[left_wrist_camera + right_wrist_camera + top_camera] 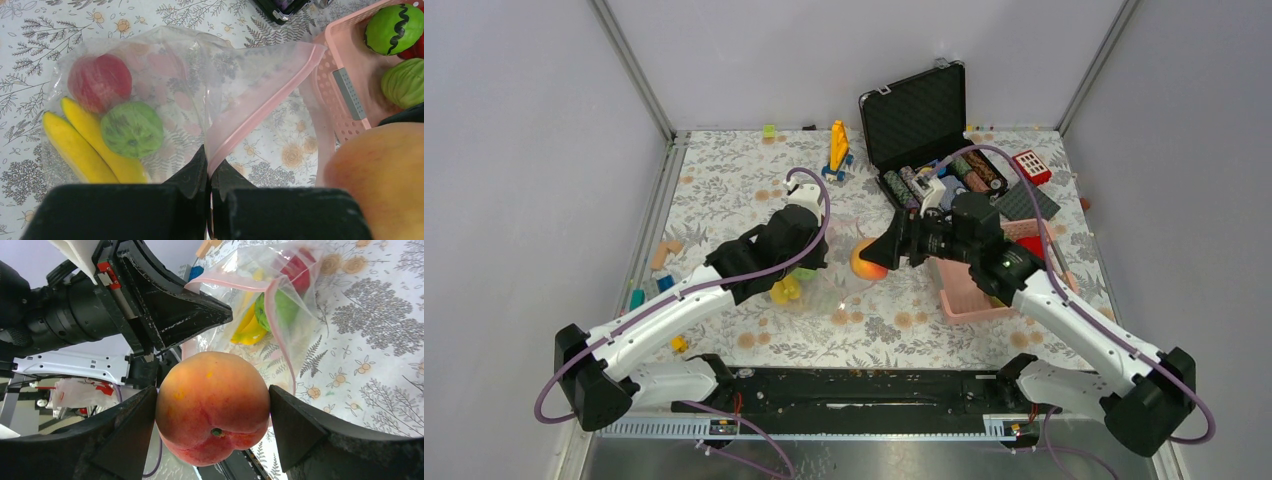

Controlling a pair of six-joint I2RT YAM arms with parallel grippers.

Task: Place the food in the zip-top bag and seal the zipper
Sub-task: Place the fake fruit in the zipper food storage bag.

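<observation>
Four pcs of food sit inside the zip-top bag (190,75): two smooth, curved yellow bananas (85,145), a round red piece (99,82) and a wrinkled green piece (131,129), clustered at the bag's closed end. Note the bag: clear, soft, creased film, lying on the floral table cloth (30,60) near table centre, just beside the pink perforated basket (345,60). Its zipper (260,110), a narrow pale-pink strip, is unsealed, and the mouth gapes twd the right arm.

Left gripper (209,170): jaws pinched nearly together on the zipper, holding that edge up.

Right gripper (211,395): jaws set wide, clamped on a peach (212,405). It is round and smooth, orange w/ a red blush and a stem dimple. You see it just outside the mouth, not in the bag.

In the basket: a striped green piece (395,27) and a ribbed pale-green piece (404,82).
</observation>
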